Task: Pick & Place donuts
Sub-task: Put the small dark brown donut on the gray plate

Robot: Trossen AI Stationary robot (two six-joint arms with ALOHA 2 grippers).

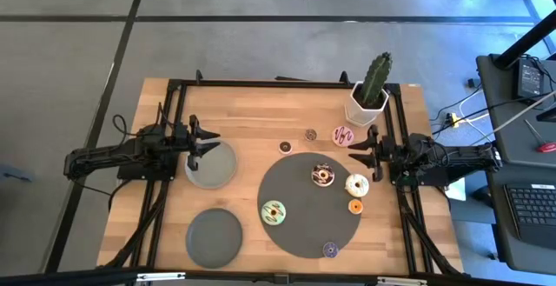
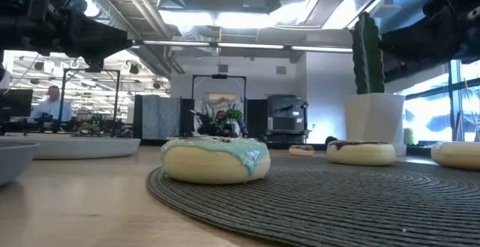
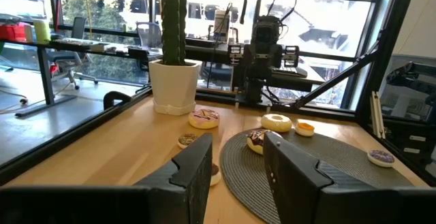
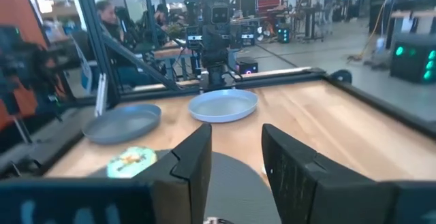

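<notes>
Five donuts lie flat on the large dark grey disc (image 1: 300,225): pale green (image 1: 273,212), chocolate (image 1: 323,176), white (image 1: 357,184), orange (image 1: 355,206) and purple (image 1: 330,249). The pink-striped donut (image 1: 344,135) and two small brown ones (image 1: 285,147) (image 1: 311,135) rest on the bare wood beyond the disc. My left gripper (image 1: 211,144) hovers open at the far grey plate's (image 1: 211,166) far rim, empty. My right gripper (image 1: 354,154) hovers open between the pink-striped and white donuts, touching neither. In the low view the pale green donut (image 2: 216,159) sits nearest.
A second grey plate (image 1: 215,236) sits near the table's front left. A cactus in a white pot (image 1: 372,95) stands at the far right corner, just beyond my right gripper. A black frame rims the table. People sit in the room behind.
</notes>
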